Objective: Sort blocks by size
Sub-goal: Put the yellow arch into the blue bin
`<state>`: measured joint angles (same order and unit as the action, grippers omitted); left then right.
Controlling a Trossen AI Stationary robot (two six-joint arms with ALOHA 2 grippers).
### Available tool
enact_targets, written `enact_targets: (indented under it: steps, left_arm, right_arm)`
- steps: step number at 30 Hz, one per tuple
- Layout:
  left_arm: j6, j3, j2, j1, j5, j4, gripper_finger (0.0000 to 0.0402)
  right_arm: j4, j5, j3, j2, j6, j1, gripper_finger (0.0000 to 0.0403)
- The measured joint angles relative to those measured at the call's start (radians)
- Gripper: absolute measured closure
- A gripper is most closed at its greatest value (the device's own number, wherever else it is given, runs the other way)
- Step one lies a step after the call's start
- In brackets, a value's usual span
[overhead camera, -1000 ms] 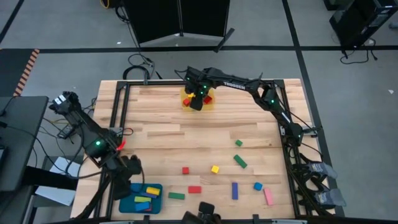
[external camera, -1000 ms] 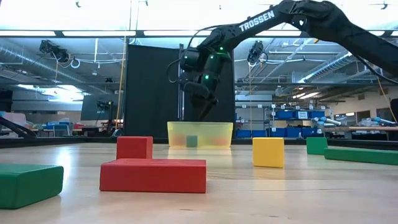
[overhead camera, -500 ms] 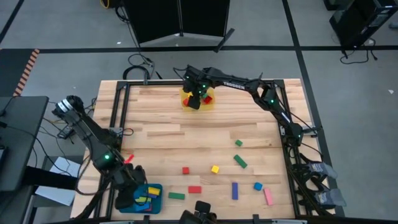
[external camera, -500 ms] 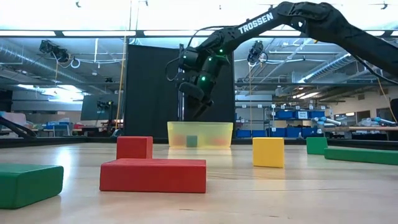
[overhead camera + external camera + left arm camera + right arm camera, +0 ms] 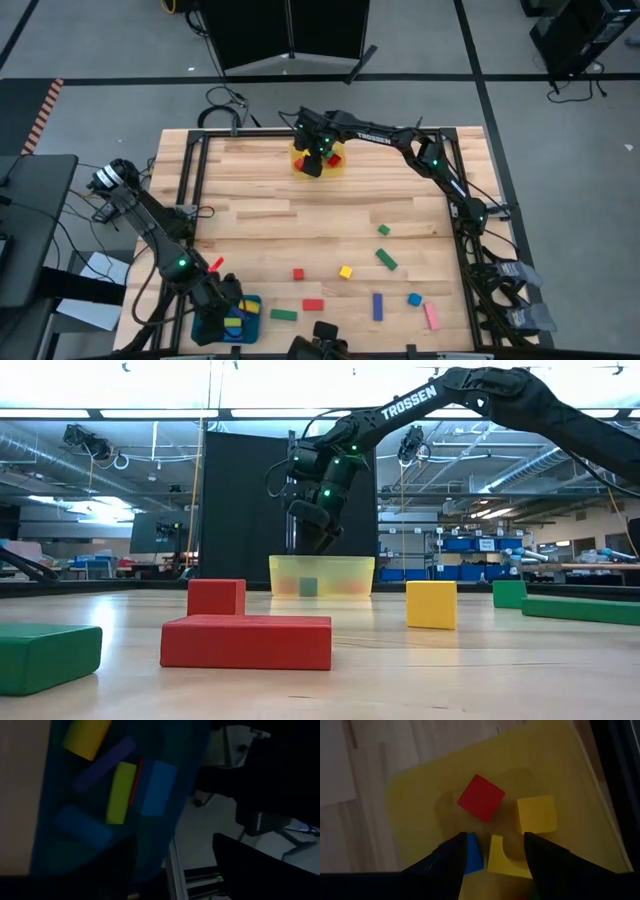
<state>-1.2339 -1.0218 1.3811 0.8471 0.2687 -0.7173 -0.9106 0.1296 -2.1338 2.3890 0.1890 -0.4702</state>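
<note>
My left gripper (image 5: 228, 312) hangs open and empty over the teal tray (image 5: 203, 330) at the table's near left corner. In the left wrist view (image 5: 190, 870) the tray (image 5: 50, 845) holds yellow, purple and blue bars. My right gripper (image 5: 315, 160) hangs open and empty above the translucent yellow tray (image 5: 335, 168) at the table's far edge. The right wrist view (image 5: 492, 852) shows a red cube (image 5: 481, 797), a yellow cube, a yellow arch and a blue cube (image 5: 472, 855) lying on that tray's floor. Several loose blocks lie on the near right of the table.
On the table lie a red cube (image 5: 298, 273), a yellow cube (image 5: 346, 271), a red bar (image 5: 313, 304), green bars (image 5: 284, 314) (image 5: 386, 259), a green cube (image 5: 384, 230), a purple bar (image 5: 378, 306), a blue cube (image 5: 414, 299) and a pink bar (image 5: 431, 316).
My left gripper has gone toward the table's near edge and now hangs over the teal tray. My right gripper has stayed at about the same height above the yellow tray.
</note>
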Motion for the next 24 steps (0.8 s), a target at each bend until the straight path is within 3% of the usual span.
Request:
enact_targets:
  steps: [12, 24]
  left_arm:
    - [-0.135, 0.000, 0.000, 0.000, -0.005, 0.094, 0.0119]
    - [-0.164, -0.001, 0.000, 0.000, -0.006, 0.106, 0.0120]
  right_arm:
    - [0.003, -0.032, 0.008, 0.032, 0.059, -0.011, 0.0199]
    - [0.003, -0.008, 0.074, 0.031, 0.053, -0.025, 0.0231]
